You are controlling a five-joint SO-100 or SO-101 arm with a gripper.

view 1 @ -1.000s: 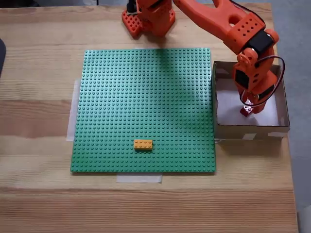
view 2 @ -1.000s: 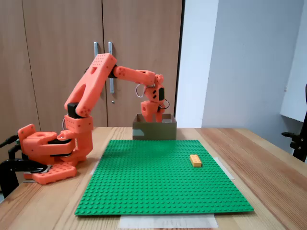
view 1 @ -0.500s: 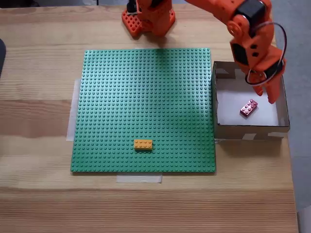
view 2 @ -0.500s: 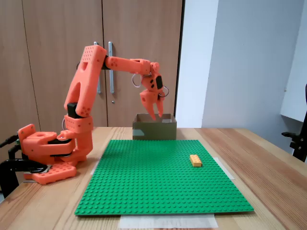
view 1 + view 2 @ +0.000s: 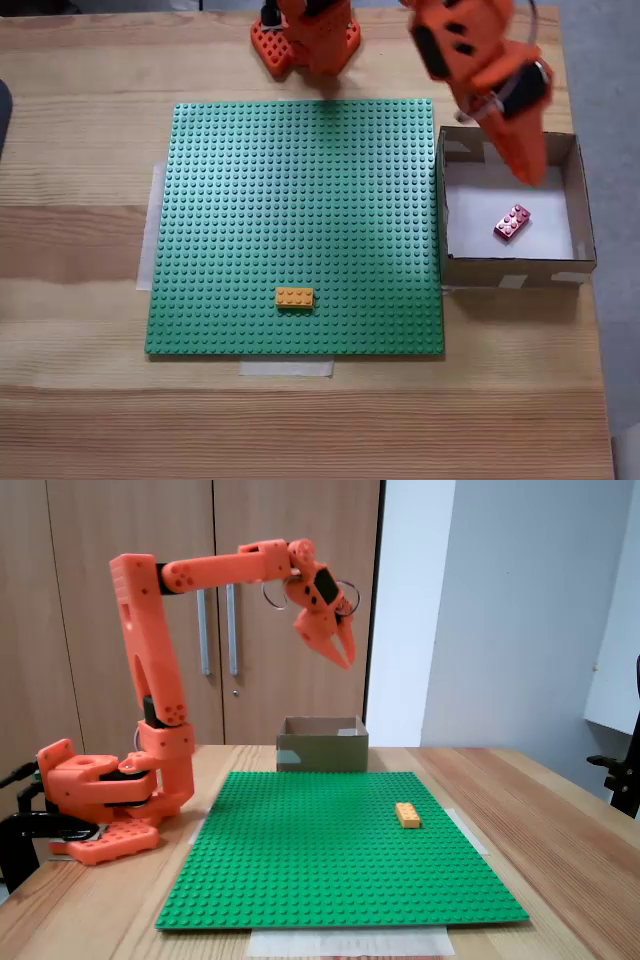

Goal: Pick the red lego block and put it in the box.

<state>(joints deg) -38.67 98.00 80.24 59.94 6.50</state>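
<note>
**Red block lies in the box, arm up high**

The red lego block (image 5: 512, 222) lies flat on the white floor of the box (image 5: 510, 270), studs up and turned a bit slanted. Nothing touches it. The box sits on the wooden table (image 5: 80, 400), just beside the right edge of the green plate (image 5: 295, 200) in the top-down fixed view.

The gripper (image 5: 346, 657) hangs in the air well above the box (image 5: 321, 752) – you can see this best in the side fixed view. It points down and its two fingers are a little apart, holding nothing. In the top-down fixed view the gripper (image 5: 530, 172) shows over the far part of the box, apart from the red block.

A yellow block (image 5: 294, 297) sits on the green plate near its front edge – seen in both fixed views (image 5: 407, 814). The arm's orange base (image 5: 100, 795) stands on the table beside the plate.
</note>
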